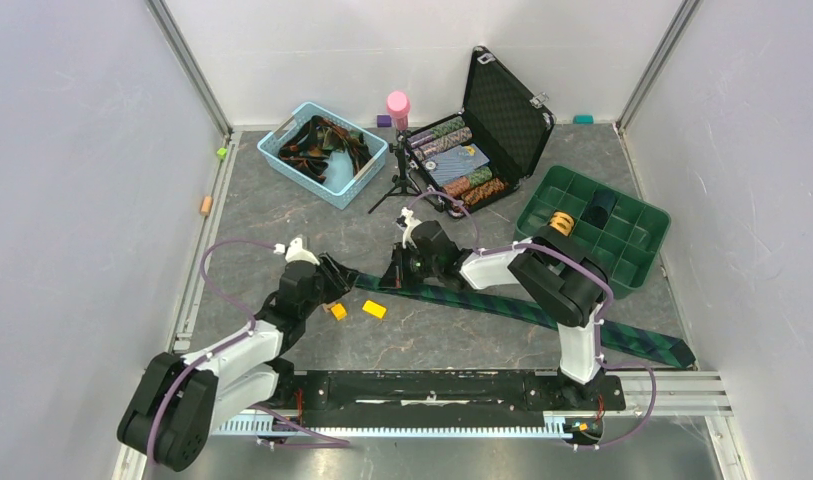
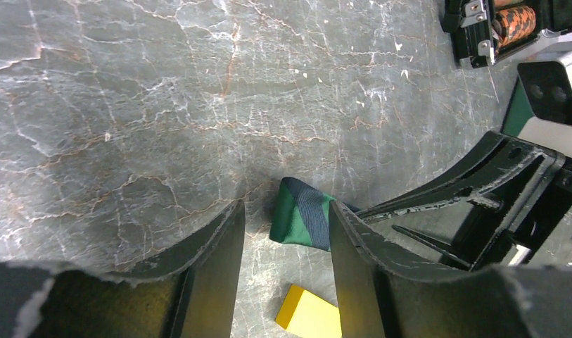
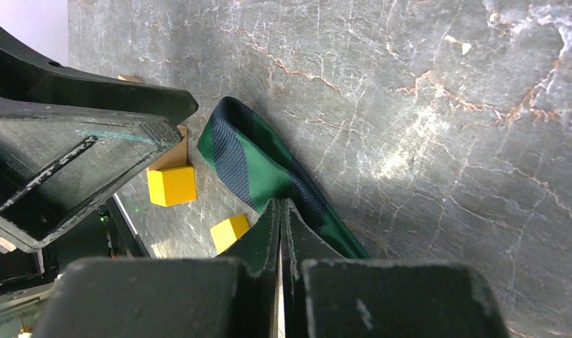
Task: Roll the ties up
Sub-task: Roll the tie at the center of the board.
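Left arm [image 1: 237, 348], right arm [image 1: 557, 285]: black joints, white links, purple cables [image 1: 214, 262]; scuffed black fingers [image 2: 212, 282].

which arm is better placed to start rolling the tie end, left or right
Left. The left gripper stands open astride the plaid tie at its end, ready to pinch. The right gripper is shut, tips at the tie further along, likely better for pinning.

One plaid tie [image 1: 522, 305]. Two yellow blocks [image 1: 337, 311] [image 1: 374, 309]. One blue basket [image 1: 362, 178], one open black case [image 1: 507, 110], one green tray [image 1: 632, 235] with two rolls [image 1: 558, 222] [image 1: 602, 205] inside. One pink bottle [image 1: 397, 105]. Two robot arms [image 1: 232, 350] [image 1: 562, 290].
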You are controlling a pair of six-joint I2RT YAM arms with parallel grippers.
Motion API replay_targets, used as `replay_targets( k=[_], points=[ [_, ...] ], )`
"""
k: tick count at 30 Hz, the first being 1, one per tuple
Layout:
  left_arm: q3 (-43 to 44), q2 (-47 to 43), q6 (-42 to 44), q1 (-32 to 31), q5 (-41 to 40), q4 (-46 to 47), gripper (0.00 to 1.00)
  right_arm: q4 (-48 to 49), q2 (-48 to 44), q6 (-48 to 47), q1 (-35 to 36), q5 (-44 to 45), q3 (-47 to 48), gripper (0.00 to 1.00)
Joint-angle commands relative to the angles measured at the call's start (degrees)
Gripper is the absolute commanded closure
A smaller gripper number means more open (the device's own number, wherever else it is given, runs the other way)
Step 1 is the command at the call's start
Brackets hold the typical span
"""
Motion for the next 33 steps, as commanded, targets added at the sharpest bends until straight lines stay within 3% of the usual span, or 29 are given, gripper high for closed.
replay_targets(
  k=[1, 11, 33],
  points=[
    [-0.4, 1.4, 3.5, 0.2, 2.3, 5.5, 0.46, 0.6, 0.9, 0.5, 0.0, 2.3, 1.9, 1.0],
    [-0.4, 5.5, 5.3, 0.2, 6.4, 9.6, 0.45, -0.9, 0.9, 0.2, 0.0, 3.6, 1.4, 1.0],
    [1.0, 7.5, 6.4, 0.2, 11.7, 12.3, 0.6, -1.0, 1.2, 0.8, 0.0, 3.7, 0.7, 1.0]
  ],
)
